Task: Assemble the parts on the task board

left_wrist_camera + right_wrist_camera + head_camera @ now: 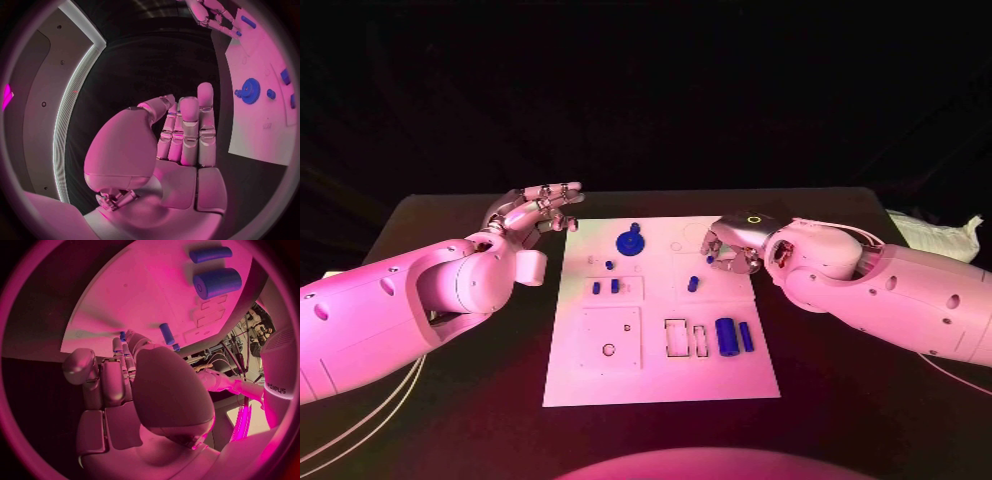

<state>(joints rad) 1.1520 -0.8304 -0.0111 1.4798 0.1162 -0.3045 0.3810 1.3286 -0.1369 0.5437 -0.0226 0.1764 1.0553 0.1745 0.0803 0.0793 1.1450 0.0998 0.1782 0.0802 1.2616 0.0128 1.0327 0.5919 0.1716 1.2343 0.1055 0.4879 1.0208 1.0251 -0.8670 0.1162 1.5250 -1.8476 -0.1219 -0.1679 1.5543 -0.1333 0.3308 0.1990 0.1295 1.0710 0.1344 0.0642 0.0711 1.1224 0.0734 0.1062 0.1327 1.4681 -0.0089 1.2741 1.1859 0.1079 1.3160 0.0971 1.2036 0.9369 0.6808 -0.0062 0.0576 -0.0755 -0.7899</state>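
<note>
The white task board (661,375) lies in the middle of the black table. On it are a blue gear (632,242) (249,90), several small blue pegs (597,287), a thick blue cylinder (727,334) (217,283) and a thin blue rod (747,336) (210,253). My right hand (733,245) (125,385) hangs over the board's far right edge, fingers bent down. Its fingertips (124,342) are near a small blue peg (710,258) (122,334); they hold nothing. My left hand (538,210) (181,135) floats off the board's far left corner, fingers stretched out, holding nothing.
Rectangular recesses (676,337) and a round hole (609,349) are cut in the board's near half. Another blue peg (692,284) (167,333) lies near the right hand. A pale crumpled cloth (935,235) sits at the table's far right. Bare black table flanks the board.
</note>
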